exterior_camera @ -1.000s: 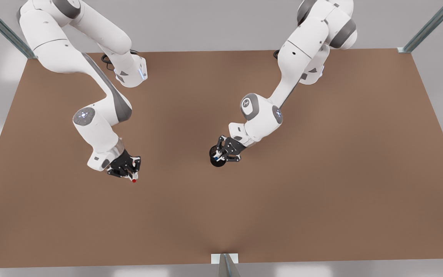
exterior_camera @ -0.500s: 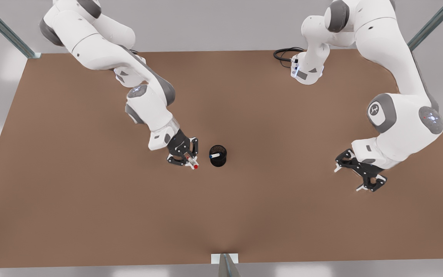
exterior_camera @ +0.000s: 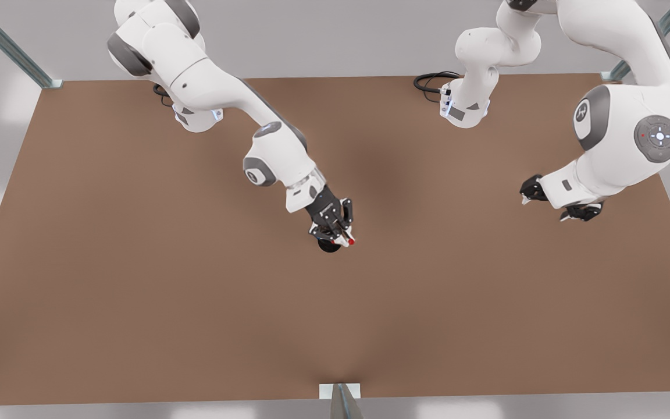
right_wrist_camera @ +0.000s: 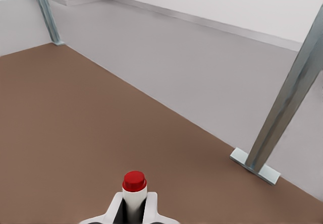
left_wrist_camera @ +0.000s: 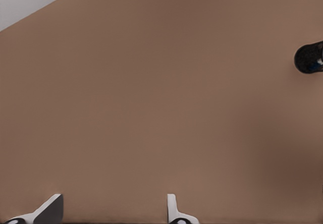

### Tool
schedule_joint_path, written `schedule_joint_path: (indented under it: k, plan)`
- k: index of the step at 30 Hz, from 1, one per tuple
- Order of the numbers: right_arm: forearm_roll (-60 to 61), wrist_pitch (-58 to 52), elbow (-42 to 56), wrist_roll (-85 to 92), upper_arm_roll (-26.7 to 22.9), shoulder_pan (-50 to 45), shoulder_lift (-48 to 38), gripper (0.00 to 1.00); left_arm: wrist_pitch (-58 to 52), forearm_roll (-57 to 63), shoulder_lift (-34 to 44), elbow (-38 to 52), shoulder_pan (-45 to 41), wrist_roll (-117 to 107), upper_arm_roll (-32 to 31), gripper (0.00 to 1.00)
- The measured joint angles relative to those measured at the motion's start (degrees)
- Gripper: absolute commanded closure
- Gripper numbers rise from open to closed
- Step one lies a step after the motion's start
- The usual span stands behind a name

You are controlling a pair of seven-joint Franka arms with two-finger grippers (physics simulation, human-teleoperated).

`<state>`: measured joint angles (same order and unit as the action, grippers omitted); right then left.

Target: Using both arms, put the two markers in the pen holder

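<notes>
My right gripper (exterior_camera: 335, 228) hangs over the black pen holder (exterior_camera: 327, 247), which peeks out from under it near the middle of the brown table. It is shut on the red marker (exterior_camera: 348, 240), whose red end (right_wrist_camera: 134, 181) sticks out between the fingers (right_wrist_camera: 113, 210). My left gripper (exterior_camera: 555, 203) waits at the front view's right, far from the holder, with its pale fingertips (left_wrist_camera: 50, 210) wide apart and nothing between them. From there the pen holder (left_wrist_camera: 308, 57) appears far off with a bit of the blue marker (left_wrist_camera: 320, 61) inside.
The brown table (exterior_camera: 137, 291) is bare around the holder. A black cable (exterior_camera: 431, 81) lies by the arm base at the back. Metal frame posts (right_wrist_camera: 287, 108) stand at the table's corners, and one (exterior_camera: 341, 398) stands at the front edge.
My right gripper carried the red marker toward the front view's right, from beside the holder to over it. My left arm drew back and up, away from the holder.
</notes>
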<state>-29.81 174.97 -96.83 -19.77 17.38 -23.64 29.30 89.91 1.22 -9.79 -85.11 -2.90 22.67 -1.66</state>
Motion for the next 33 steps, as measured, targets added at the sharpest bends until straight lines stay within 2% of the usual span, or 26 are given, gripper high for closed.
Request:
schedule_joint_path:
  k: [11, 33]
  plan:
    - [-2.0, 10.1, -10.6, -3.8, -2.3, 0.5, -2.2, 0.75, -1.0, 0.2, -2.8, 0.0, 0.3, -9.1, 0.1, 0.00]
    - [-4.3, 17.9, -11.0, -7.1, -4.7, -0.6, 3.2, 0.74, -1.1, 0.3, -5.1, 0.3, 1.5, -16.6, 0.4, 0.00]
